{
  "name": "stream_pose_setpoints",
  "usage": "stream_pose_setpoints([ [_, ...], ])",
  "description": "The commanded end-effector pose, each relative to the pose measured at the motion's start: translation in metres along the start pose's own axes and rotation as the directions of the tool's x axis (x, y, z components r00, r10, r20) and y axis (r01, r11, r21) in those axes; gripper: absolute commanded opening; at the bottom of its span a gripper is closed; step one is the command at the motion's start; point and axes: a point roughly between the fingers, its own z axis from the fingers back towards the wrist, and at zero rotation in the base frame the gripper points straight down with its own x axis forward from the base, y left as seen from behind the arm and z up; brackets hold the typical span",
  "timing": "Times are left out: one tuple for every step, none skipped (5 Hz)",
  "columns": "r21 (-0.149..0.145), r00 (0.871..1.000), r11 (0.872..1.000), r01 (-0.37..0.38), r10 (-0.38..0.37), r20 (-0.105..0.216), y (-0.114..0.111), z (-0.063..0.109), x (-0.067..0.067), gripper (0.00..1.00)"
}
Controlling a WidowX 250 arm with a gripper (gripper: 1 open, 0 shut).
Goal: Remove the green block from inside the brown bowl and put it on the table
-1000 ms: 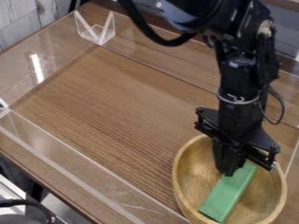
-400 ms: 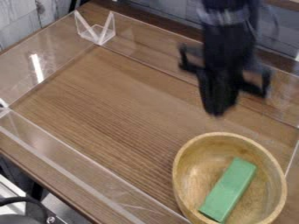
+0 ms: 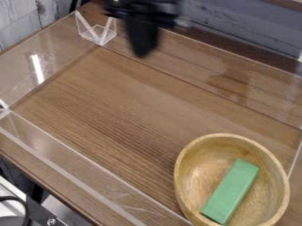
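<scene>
Closest to the camera, at the bottom right, sits the brown bowl (image 3: pixel 189 181). It is round and shallow, made of light wood, with a thick smooth rim and faint lines of grain inside.

The green block (image 3: pixel 231 192) lies flat inside the bowl, across its middle. The block is long, thin and bright green, with a dull, plain top and straight edges. It points from the low front of the bowl up toward the back right. Nothing is touching it.

The bowl rests on the table (image 3: pixel 130 106). The table is wide and brown, with long straight grain lines running across it. The wood looks a little shiny where the light hits it near the back right.

Clear plastic walls (image 3: pixel 53 163) stand around the table. They catch white glints of light along the left side and the front edge. A small clear see-through stand (image 3: pixel 97 29) with white edges sits at the far left corner.

Farthest away, at the top, hangs the black claw (image 3: pixel 143 46). It is blurry and points down over the back of the table, well apart from the bowl. Its two fingers are pressed together and it carries nothing.

Behind the table is a grey wall (image 3: pixel 253 22).
</scene>
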Motion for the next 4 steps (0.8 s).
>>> stream_pose_setpoints([
  [0.024, 0.996, 0.998, 0.057, -0.059, 0.066, 0.046, 0.017, -0.002, 0.0],
  [0.032, 0.995, 0.997, 0.071, -0.073, 0.073, 0.082, 0.014, 0.0, 0.0],
  [0.039, 0.995, 0.997, 0.07, -0.073, 0.072, 0.108, 0.005, 0.001, 0.0],
  [0.042, 0.996, 0.997, 0.062, -0.065, 0.066, 0.125, -0.007, 0.003, 0.0],
])
